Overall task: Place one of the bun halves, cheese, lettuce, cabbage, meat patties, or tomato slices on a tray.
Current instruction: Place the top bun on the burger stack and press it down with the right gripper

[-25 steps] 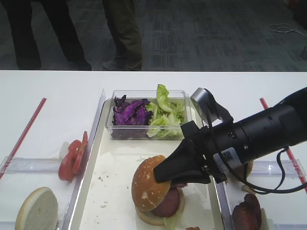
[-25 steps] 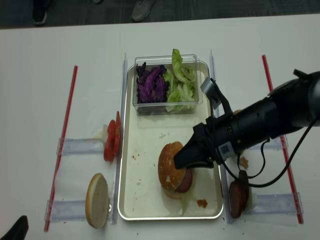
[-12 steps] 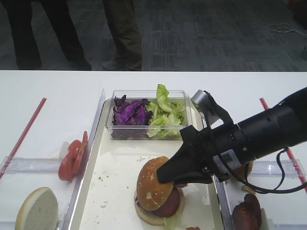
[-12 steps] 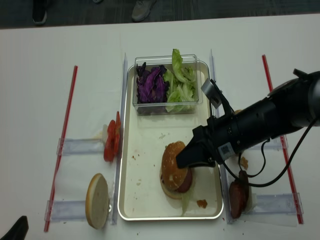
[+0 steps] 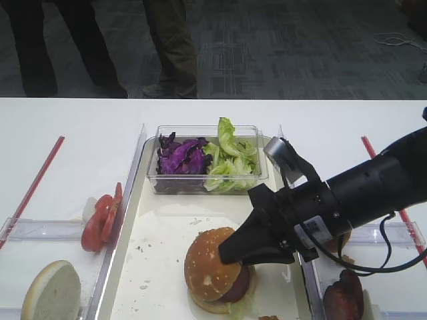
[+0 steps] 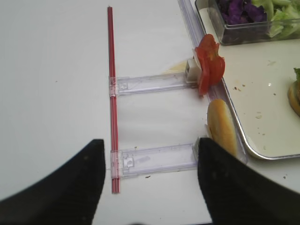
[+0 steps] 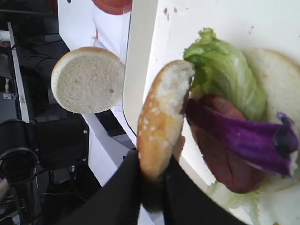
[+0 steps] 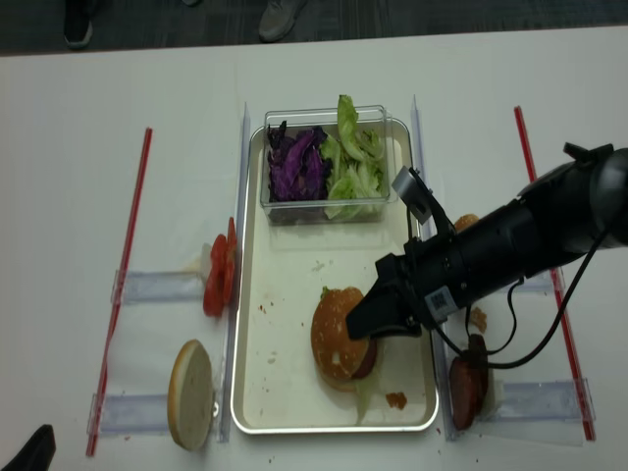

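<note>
A: Right, the sesame bun top [image 5: 212, 272] sits tilted over the stacked burger [image 7: 234, 140] on the tray [image 5: 160, 267], and our right gripper [image 5: 230, 253] has its jaws pinched shut on the bun's rim.

B: In the wrist view we see it edge-on, with lettuce [image 7: 220, 79], a purple cabbage strip [image 7: 243, 136] and the meat slice underneath. It isn't lying flat yet.

A: So we'd judge the step is seating it. We should lower the raised edge until the crumb side rests level on the filling, then open the jaws and draw back sideways so the fingers don't drag the stack.

B: Careful of the cabbage; it hangs over one side and could pull along.

A: What can't we make out?

B: The fingertips themselves, tucked behind the bun. The burger's lower edge is cut off in the high view. The left gripper [image 6: 150, 187] shows only as two dark, well-separated fingers holding nothing, near the pale bun half [image 6: 221, 126].
</note>
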{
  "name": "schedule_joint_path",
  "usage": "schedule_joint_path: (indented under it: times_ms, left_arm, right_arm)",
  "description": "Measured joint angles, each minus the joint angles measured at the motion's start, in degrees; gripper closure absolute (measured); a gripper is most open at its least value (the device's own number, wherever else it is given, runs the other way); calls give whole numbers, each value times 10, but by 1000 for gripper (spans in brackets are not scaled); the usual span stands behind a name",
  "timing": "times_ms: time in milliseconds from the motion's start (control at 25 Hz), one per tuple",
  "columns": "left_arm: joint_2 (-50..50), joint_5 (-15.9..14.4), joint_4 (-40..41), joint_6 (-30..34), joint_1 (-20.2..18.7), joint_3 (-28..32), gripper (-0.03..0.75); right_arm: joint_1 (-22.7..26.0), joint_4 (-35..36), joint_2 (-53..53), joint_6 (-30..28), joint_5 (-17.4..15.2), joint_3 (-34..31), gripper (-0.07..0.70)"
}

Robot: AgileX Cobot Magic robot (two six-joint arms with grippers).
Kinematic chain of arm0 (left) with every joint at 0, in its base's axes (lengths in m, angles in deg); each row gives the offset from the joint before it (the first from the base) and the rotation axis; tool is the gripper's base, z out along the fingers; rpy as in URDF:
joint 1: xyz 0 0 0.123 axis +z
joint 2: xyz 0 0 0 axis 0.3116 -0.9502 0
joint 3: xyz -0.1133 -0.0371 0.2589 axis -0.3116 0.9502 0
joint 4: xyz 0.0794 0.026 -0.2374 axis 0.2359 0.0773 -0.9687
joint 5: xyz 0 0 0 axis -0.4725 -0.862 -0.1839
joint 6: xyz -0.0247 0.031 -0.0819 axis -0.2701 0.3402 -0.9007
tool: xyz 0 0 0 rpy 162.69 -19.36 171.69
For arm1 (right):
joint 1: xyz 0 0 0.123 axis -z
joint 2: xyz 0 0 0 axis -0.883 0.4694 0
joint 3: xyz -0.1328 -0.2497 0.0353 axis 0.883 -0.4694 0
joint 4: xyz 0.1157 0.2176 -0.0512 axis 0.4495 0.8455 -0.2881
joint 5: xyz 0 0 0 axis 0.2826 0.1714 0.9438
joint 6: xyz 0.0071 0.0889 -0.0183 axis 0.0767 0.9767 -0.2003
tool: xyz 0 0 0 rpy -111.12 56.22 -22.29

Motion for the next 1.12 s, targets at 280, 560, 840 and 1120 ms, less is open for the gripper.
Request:
schedule_joint_path:
  times_ms: [280, 560, 840, 1120]
  left_arm:
    - [0, 0, 0, 0, 0, 0, 306]
    - [0, 0, 0, 0, 0, 0, 306]
    - [0, 0, 0, 0, 0, 0, 306]
    - [0, 0, 0, 0, 0, 0, 306]
  right_arm:
    - [0, 0, 0, 0, 8, 2, 470]
    - [0, 0, 0, 1, 15, 2, 354]
    - [0, -2, 0, 15, 23, 2, 200]
    - [21, -15, 0, 37, 30, 2, 192]
